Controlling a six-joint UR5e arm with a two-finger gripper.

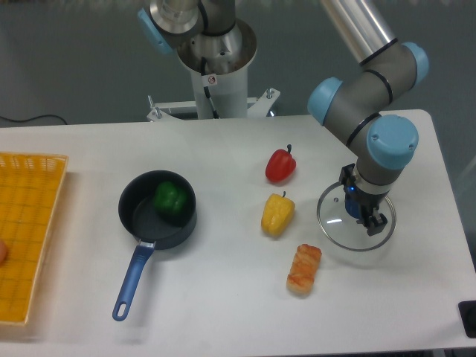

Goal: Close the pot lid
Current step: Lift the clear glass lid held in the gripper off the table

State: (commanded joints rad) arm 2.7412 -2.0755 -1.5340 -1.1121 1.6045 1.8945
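Pot (158,210) handle runs toward the lower left; hand (370,217) sits over the flat lid (356,217), grip unclear.

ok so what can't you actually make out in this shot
- Blue knob of the clear glass lid: hidden under the gripper, so open or shut is unclear.
- Orange object at the left edge, by the yellow basket: cut off.
- Dark object at the bottom-right corner: cut off.
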